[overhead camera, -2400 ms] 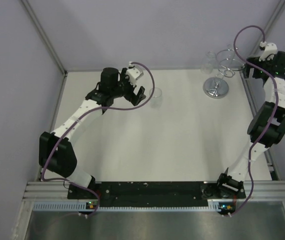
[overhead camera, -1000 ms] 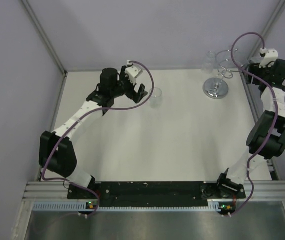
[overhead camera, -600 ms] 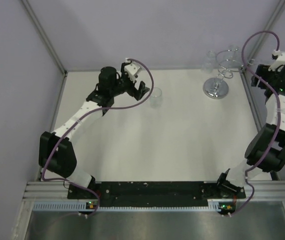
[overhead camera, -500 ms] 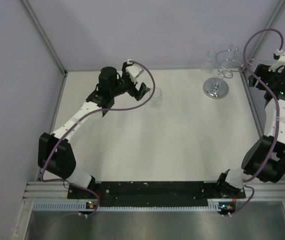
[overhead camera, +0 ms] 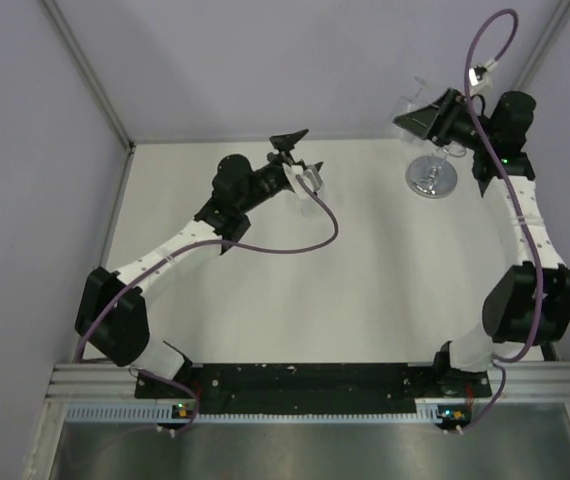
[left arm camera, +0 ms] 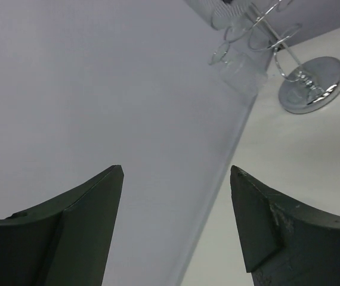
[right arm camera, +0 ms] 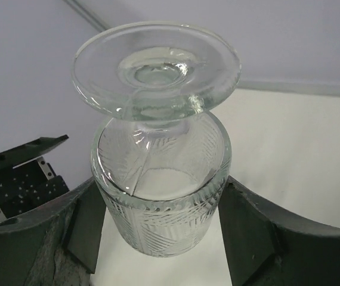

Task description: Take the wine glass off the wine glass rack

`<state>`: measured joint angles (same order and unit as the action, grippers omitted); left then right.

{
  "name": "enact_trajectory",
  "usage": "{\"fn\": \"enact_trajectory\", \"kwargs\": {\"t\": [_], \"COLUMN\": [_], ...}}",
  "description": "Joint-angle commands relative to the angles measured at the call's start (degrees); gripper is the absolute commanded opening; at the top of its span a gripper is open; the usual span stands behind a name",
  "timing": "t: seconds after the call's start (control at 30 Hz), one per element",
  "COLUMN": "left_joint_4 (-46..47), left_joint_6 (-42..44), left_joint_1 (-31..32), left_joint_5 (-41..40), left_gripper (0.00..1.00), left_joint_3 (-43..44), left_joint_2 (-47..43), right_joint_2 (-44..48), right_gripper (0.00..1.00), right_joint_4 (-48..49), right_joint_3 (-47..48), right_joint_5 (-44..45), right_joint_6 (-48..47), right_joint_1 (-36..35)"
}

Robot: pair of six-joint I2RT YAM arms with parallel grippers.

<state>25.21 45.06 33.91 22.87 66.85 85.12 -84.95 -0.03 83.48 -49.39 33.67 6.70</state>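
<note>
The wine glass rack (overhead camera: 432, 177) stands at the table's back right, its round shiny base showing; my right arm covers its wire top. My right gripper (overhead camera: 415, 115) is beside the rack top, shut on an upside-down wine glass (right arm camera: 161, 196). The fingers (right arm camera: 241, 232) press both sides of the patterned bowl and the foot is uppermost. No rack wire shows round its stem. My left gripper (overhead camera: 300, 155) is open and empty, raised at the back middle. The left wrist view shows the rack (left arm camera: 310, 92) with clear glasses (left arm camera: 241, 65) at its loops, far from the left gripper (left arm camera: 176, 173).
A second clear glass (overhead camera: 312, 182) stands on the table below my left gripper. Lilac walls close in the back and both sides. A metal rail (overhead camera: 305, 385) runs along the near edge by the arm bases.
My right arm has swung from the far right in over the rack and now holds a wine glass. My left gripper has lifted and turned to point right, away from the table glass.
</note>
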Motion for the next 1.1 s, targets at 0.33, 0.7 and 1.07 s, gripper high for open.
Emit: {"fn": "enact_trajectory", "kwargs": {"t": [0.33,0.7,1.07], "left_joint_4": [20.5,23.2,23.3], "left_joint_6": [15.5,13.3,14.8], "left_joint_1": [4.4,4.4,4.1], "left_joint_5": [-5.9,-9.0,-11.4], "left_gripper": [0.72,0.64,0.3], "left_joint_3": [1.9,9.2,17.4], "left_joint_2": [8.3,14.4,21.0], "right_joint_2": [-16.2,-19.4,-20.3], "right_gripper": [0.0,0.0,0.0], "right_joint_4": [18.0,19.4,19.0], "right_joint_3": [11.9,14.6,15.7], "right_joint_5": [-7.5,-8.9,-9.8], "right_joint_6": [31.1,30.1,29.6], "right_joint_1": [-10.3,-13.6,-14.3]}}
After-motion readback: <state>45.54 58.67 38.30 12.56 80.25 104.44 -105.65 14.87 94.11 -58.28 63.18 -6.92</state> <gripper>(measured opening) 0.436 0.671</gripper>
